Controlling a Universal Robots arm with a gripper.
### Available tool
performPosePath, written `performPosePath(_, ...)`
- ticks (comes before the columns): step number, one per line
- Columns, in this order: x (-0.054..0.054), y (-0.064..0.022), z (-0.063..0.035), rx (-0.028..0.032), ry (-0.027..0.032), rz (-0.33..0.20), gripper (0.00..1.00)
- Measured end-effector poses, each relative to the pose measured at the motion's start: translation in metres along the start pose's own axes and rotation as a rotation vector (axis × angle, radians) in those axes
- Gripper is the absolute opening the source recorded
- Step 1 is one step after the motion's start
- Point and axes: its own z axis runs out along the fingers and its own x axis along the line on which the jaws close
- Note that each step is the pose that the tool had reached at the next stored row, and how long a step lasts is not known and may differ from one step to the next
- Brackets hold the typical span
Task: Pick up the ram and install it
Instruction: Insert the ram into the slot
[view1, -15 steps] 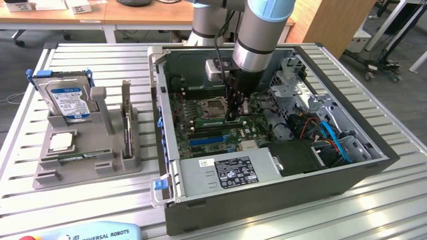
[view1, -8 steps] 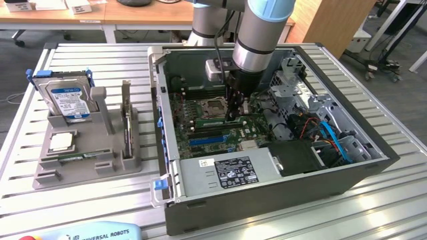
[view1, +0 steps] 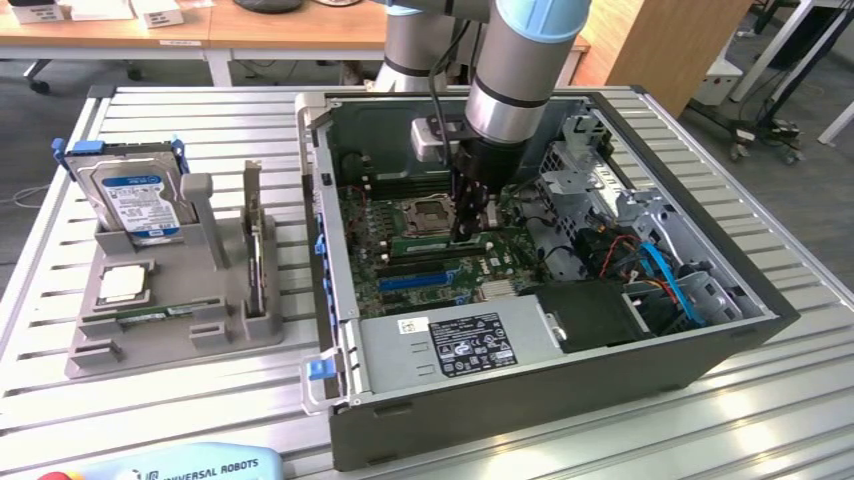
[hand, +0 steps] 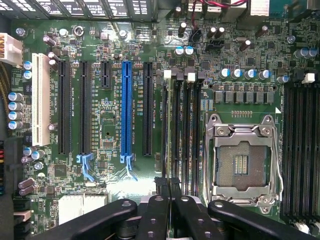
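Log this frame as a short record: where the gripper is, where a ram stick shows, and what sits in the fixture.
gripper: down inside the open computer case, over the memory slots
CPU socket: empty, beside those slots
ram stick: one lies flat in the grey fixture
held item: cannot tell
hard drive: upright in the fixture
processor chip: flat in the fixture
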Motion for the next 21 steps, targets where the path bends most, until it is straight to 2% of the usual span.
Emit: performPosePath(21, 0.0000, -0.0001, 0.0025, -0.0001, 0.0001, -0.006, 0.11)
